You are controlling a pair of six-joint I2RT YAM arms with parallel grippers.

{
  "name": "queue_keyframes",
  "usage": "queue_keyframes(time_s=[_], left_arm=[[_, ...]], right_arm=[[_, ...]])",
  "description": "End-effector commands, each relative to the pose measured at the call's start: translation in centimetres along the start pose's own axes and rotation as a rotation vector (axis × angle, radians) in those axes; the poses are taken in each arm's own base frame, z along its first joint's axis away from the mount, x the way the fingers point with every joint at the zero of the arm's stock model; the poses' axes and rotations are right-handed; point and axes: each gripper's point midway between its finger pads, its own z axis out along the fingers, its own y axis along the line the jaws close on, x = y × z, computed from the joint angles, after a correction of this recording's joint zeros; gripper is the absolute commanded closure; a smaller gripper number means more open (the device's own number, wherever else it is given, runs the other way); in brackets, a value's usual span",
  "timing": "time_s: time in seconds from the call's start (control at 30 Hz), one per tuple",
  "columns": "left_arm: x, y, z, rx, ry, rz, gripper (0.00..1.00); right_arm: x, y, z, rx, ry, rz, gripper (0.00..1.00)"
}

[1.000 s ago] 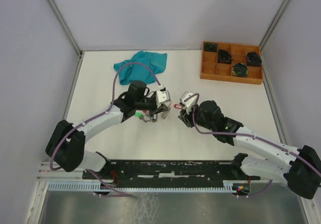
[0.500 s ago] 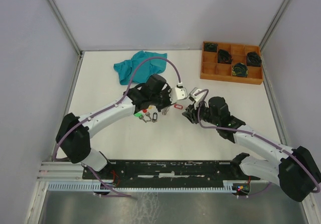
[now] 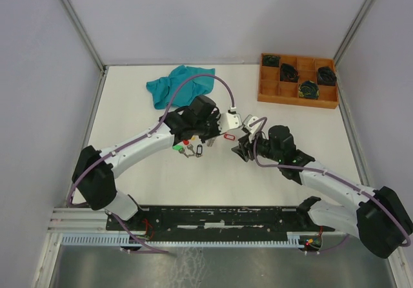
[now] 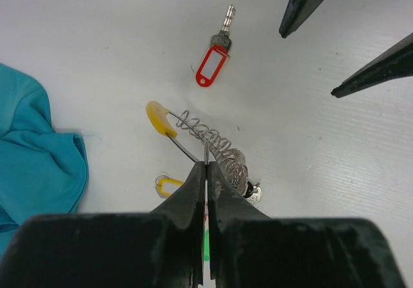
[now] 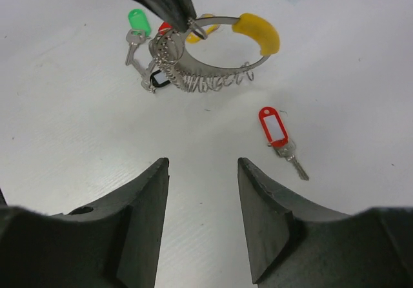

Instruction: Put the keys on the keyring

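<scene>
Pinching keyring (image 5: 257, 32): left hand (image 4: 206, 166) | right hand (image 5: 203, 169): spread, empty

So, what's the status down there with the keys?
Left gripper: jaws shut on keyring wire. Right gripper: jaws open, empty. One red-tagged key lying loose, apart from the keyring. Nothing blocking it.

The keyring (image 5: 219, 19) is thin shiny metal wire with a smooth yellow sleeve (image 4: 160, 119); the red key tag (image 4: 211, 65) is glossy plastic; the teal cloth (image 4: 35, 159) looks soft, matt.
</scene>
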Motion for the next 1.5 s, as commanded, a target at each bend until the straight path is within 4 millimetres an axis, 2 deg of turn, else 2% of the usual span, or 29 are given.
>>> queue_keyframes(time_s=[0.0,0.13,0.27,0.47,0.73,1.17,1.47], left_arm=[[-1.9,0.5,-0.5,-0.001,-0.066,0.058,0.97],[-1.9,-1.3,0.0,0.085,-0.102,0.056,0.97],[-1.7,-1.8,0.3,0.102,-0.107,0.061,0.97],[-2.4,-3.3,0.4,0.198,-0.185,0.084,0.97],[-2.6,-3.6,0.5,0.230,-0.214,0.098,0.97],[-3.3,-4.1,0.2,0.262,-0.248,0.110,0.97],[-3.5,-4.2,-0.1,0.266,-0.262,0.117,0.97]], right_arm=[[-2.0,0.7,0.7,-0.084,-0.051,-0.088,0.45],[-2.3,0.6,1.2,-0.113,-0.086,-0.132,0.44],[-3.4,0.9,1.3,-0.149,-0.137,-0.172,0.45],[-4.7,1.5,1.3,-0.233,-0.191,-0.178,0.49],[-5.6,1.9,1.9,-0.290,-0.213,-0.161,0.53],[-5.5,2.9,3.0,-0.390,-0.194,-0.140,0.62],[-4.5,3.3,3.3,-0.429,-0.159,-0.122,0.68]])
